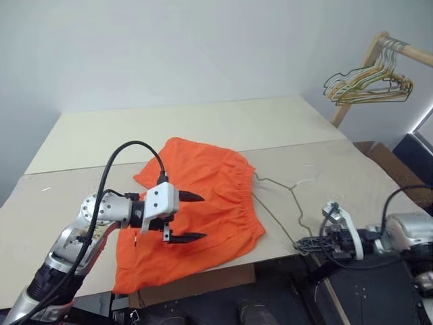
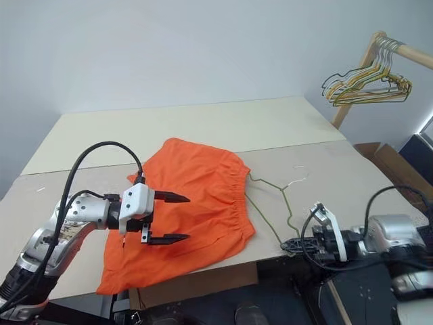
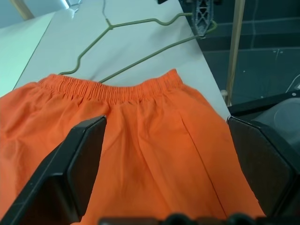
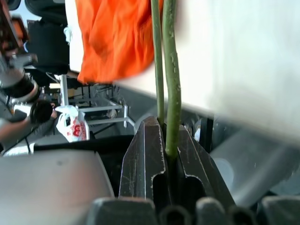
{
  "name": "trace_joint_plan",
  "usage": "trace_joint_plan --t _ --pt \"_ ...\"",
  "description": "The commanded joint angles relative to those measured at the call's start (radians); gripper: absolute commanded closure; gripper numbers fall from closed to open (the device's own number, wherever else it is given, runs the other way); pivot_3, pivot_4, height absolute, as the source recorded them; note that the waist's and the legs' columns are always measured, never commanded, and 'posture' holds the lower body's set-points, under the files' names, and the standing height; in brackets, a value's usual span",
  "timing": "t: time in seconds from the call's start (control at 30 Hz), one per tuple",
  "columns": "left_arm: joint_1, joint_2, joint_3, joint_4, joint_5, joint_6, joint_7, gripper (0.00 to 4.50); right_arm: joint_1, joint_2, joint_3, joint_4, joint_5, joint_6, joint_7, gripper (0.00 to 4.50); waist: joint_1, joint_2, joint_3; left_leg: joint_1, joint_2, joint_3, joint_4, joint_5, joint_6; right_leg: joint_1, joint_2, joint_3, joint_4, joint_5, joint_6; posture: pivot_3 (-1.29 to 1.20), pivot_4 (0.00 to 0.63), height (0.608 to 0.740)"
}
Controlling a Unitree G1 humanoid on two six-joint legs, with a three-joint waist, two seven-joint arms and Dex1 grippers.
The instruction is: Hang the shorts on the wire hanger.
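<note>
Right wrist view showed my right gripper (image 4: 171,154) clamped on the wire hanger (image 4: 170,70) at the table's (image 1: 203,122) near edge; my left gripper (image 1: 186,217) hovered, fingers apart, over the shorts (image 1: 210,196).

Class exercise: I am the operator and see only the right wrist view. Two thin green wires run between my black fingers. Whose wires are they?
Observer: They are the corner of the wire hanger, pinched by the shut right hand at the table's front edge.
Operator: Where is its hook?
Observer: On the table, beyond the shorts' waistband.
Operator: And the left hand?
Observer: The left hand hovers open above the shorts.
</note>
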Motion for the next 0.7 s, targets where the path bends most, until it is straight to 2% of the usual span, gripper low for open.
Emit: trace_joint_plan --t 0.03,0.13,0.3,0.47,0.7 --pt "0.003 0.003 0.015 -0.024 0.008 -0.01 0.018 0.02 -0.047 -0.001 0.046 0.031 -0.035 -0.055 0.091 4.5 0.01 0.0 0.0 0.0 0.0 0.0 0.0 0.0 0.0 0.0 0.0 0.0 0.0 0.0 0.0 -0.05 0.0 0.74" --pt "0.015 0.006 0.015 -0.03 0.011 -0.012 0.025 0.02 -0.068 -0.004 0.097 0.028 -0.059 -0.079 0.162 4.5 0.02 0.0 0.0 0.0 0.0 0.0 0.0 0.0 0.0 0.0 0.0 0.0 0.0 0.0 0.0 -0.04 0.0 0.74" --pt "0.024 0.003 0.013 -0.04 0.016 -0.008 0.037 0.02 -0.166 0.059 0.11 0.181 -0.123 -0.115 0.179 4.5 0.022 0.0 0.0 0.002 0.0 0.0 0.002 0.0 0.0 0.001 0.0 0.0 0.002 0.001 -0.001 -0.03 0.0 0.74" --pt "0.026 -0.002 0.009 -0.045 0.02 -0.006 0.046 0.02 -0.267 0.144 0.076 0.338 -0.173 -0.11 0.135 4.5 0.02 0.0 0.0 0.001 0.0 0.0 0.002 0.0 0.0 0.001 0.0 0.0 0.002 0.001 -0.001 -0.03 0.0 0.74" --pt "0.033 -0.003 0.006 -0.047 0.023 -0.01 0.053 0.02 -0.292 0.19 -0.017 0.433 -0.211 -0.161 0.072 4.5 0.029 -0.001 -0.001 0.001 0.0 0.0 0.002 0.0 0.0 0.002 0.0 -0.001 0.001 0.001 -0.001 -0.03 0.0 0.74"
